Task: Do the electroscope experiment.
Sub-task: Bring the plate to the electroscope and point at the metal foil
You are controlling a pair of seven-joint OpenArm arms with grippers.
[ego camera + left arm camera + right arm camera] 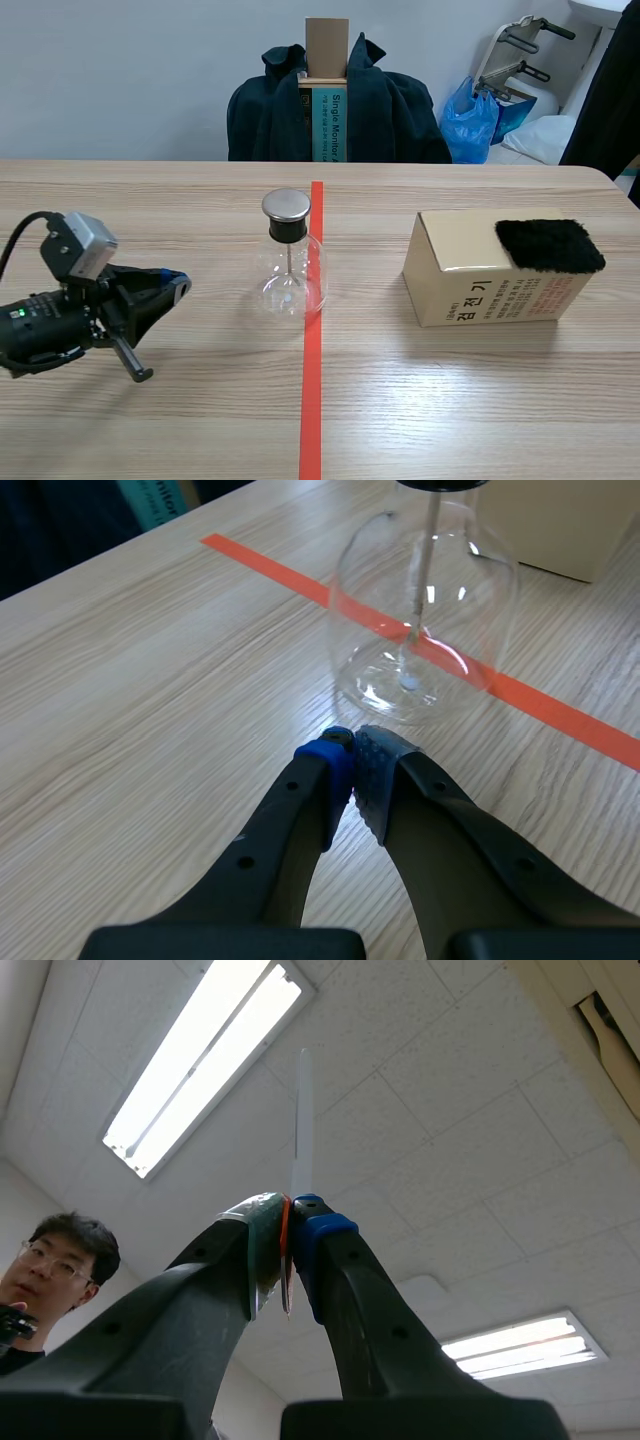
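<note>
Fingers [325,770] of the left gripper [355,748] are pressing together pad to pad, gripping nothing. The gripper is hovering low over the table [480,400] at the near left and aiming at the foot of the electroscope [425,610], its tips just short of the glass.

The right gripper [288,1222] is pointing up at the ceiling, its pads nearly together and pinching a thin pale rod [303,1120]. The rod's long axis is running straight on from the fingers, toward the ceiling panels. A sliver of orange-red is also showing between the pads; I cannot tell what it is.

The electroscope [288,262] is standing upright near the middle of the table, its round glass body resting partly on the tape line [314,400]. Its metal cap is facing up, with a thin stem hanging down inside.

To the right, well apart, a cardboard box [480,290] is lying on its side with a black fur patch [548,246] resting on its right end.

One electroscope, one rod, one box and one fur patch are showing.
</note>
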